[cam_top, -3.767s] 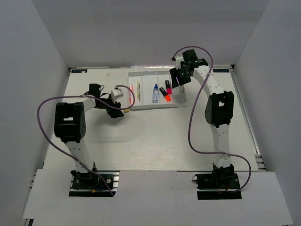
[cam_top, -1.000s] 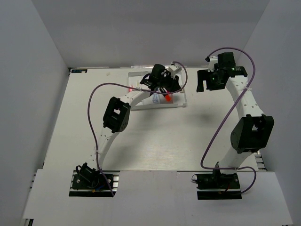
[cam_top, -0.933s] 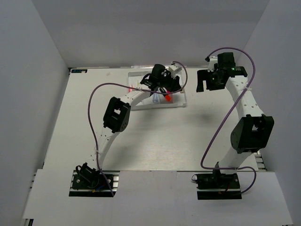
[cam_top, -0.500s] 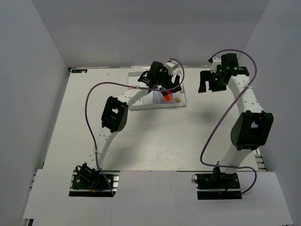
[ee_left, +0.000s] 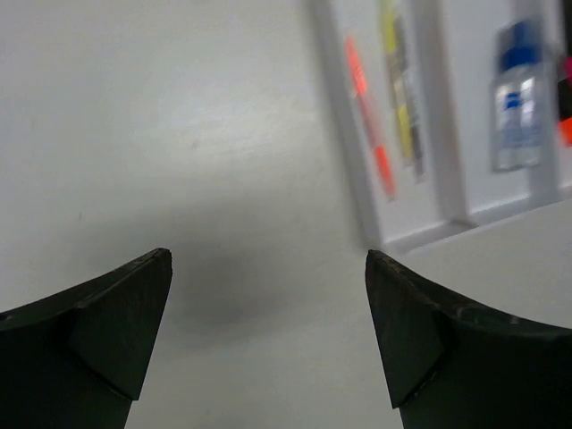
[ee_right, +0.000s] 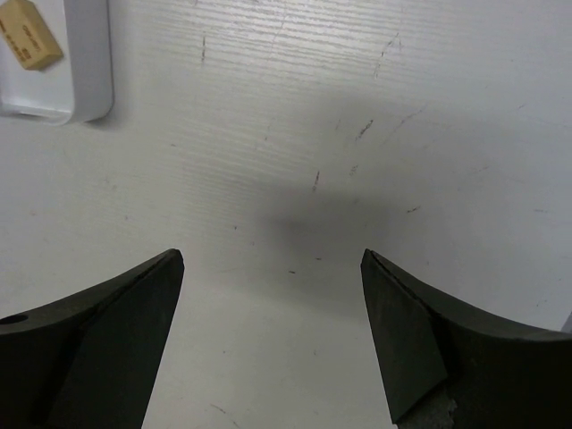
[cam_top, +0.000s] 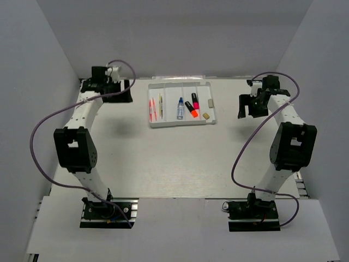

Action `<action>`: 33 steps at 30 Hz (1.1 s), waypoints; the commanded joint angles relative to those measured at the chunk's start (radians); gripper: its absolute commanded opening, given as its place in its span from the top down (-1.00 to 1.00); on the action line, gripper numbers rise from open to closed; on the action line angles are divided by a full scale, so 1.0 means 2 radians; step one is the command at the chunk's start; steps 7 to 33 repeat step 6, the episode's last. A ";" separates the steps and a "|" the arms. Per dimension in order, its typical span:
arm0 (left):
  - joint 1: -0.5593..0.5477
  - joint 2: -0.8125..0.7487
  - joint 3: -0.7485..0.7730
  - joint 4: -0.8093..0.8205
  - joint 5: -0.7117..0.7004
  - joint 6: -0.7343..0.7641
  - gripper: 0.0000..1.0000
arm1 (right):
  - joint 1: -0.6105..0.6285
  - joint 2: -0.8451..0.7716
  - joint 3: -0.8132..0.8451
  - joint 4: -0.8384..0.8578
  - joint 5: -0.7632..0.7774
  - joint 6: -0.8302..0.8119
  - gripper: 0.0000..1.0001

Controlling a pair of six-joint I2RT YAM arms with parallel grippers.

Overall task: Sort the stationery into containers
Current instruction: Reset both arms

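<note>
**Stationery sorted in the white tray (cam_top: 183,124) at the far middle of the table (cam_top: 163,158), with both grippers off to its sides.**
The left gripper (ee_left: 268,259) is at the far left with fingers spread, holding nothing. The right gripper (ee_right: 272,255), to the tray's right, is likewise spread and empty. The pens (cam_top: 153,108) lie in the leftmost compartment, followed rightward by the bottle (cam_top: 180,108), the highlighters (cam_top: 194,101) and two erasers (cam_top: 206,115).

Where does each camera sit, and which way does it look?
Top external: above and behind, looking down at the table; left arm, right arm show.
Left wrist: looks down beside the tray; open left gripper shows.
Right wrist: looks down at the tray's corner; open right gripper shows.
Top and left wrist share the bottle.
</note>
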 commanded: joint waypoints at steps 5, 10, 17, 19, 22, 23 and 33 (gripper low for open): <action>0.026 -0.028 -0.143 -0.006 -0.028 -0.029 -0.96 | -0.008 -0.012 -0.041 0.057 0.026 -0.021 -0.73; 0.031 -0.027 -0.150 0.002 -0.028 -0.039 -0.96 | -0.007 -0.013 -0.043 0.056 0.026 -0.020 -0.72; 0.031 -0.027 -0.150 0.002 -0.028 -0.039 -0.96 | -0.007 -0.013 -0.043 0.056 0.026 -0.020 -0.72; 0.031 -0.027 -0.150 0.002 -0.028 -0.039 -0.96 | -0.007 -0.013 -0.043 0.056 0.026 -0.020 -0.72; 0.031 -0.027 -0.150 0.002 -0.028 -0.039 -0.96 | -0.007 -0.013 -0.043 0.056 0.026 -0.020 -0.72; 0.031 -0.027 -0.150 0.002 -0.028 -0.039 -0.96 | -0.007 -0.013 -0.043 0.056 0.026 -0.020 -0.72; 0.031 -0.027 -0.150 0.002 -0.028 -0.039 -0.96 | -0.007 -0.013 -0.043 0.056 0.026 -0.020 -0.72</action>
